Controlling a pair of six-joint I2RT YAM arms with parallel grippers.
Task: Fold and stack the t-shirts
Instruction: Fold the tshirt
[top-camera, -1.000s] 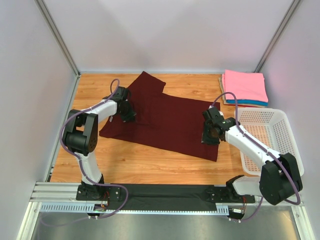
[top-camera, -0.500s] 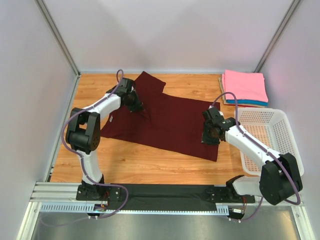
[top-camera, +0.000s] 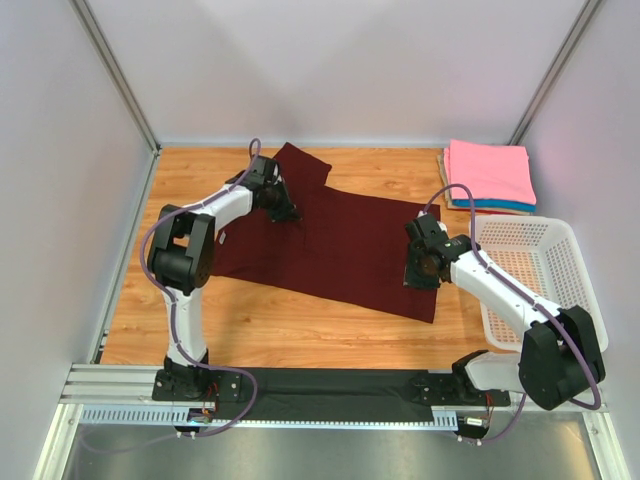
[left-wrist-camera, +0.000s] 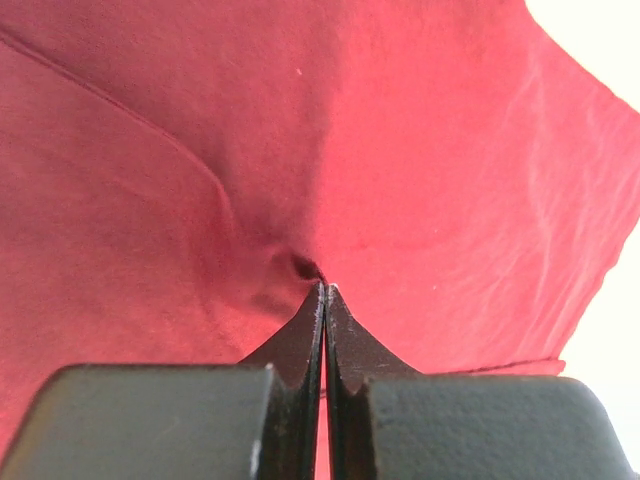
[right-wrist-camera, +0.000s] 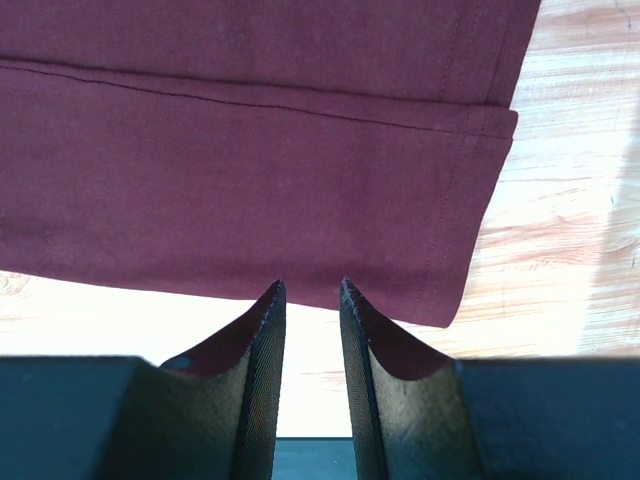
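A dark maroon t-shirt (top-camera: 350, 245) lies spread across the middle of the table. My left gripper (top-camera: 283, 212) is at its far left part, near the upper flap. In the left wrist view the gripper (left-wrist-camera: 323, 288) is shut on a pinched pucker of the maroon cloth (left-wrist-camera: 200, 150). My right gripper (top-camera: 420, 272) is low over the shirt's right edge. In the right wrist view it (right-wrist-camera: 310, 285) is open with a narrow gap, its tips at the hemmed edge of the shirt (right-wrist-camera: 250, 170). A pink folded tee (top-camera: 490, 170) tops a stack over a blue tee (top-camera: 505, 206) and a tan tee (top-camera: 444, 170) at the far right.
A white perforated basket (top-camera: 530, 270) stands at the right, just beyond my right arm. The wooden table (top-camera: 300, 320) shows in front of the shirt. Grey walls close in the left, the right and the back.
My left gripper has moved away from me and to the right along the shirt, pulling the pinched cloth with it; the shirt's left part has shifted. The right arm has not moved.
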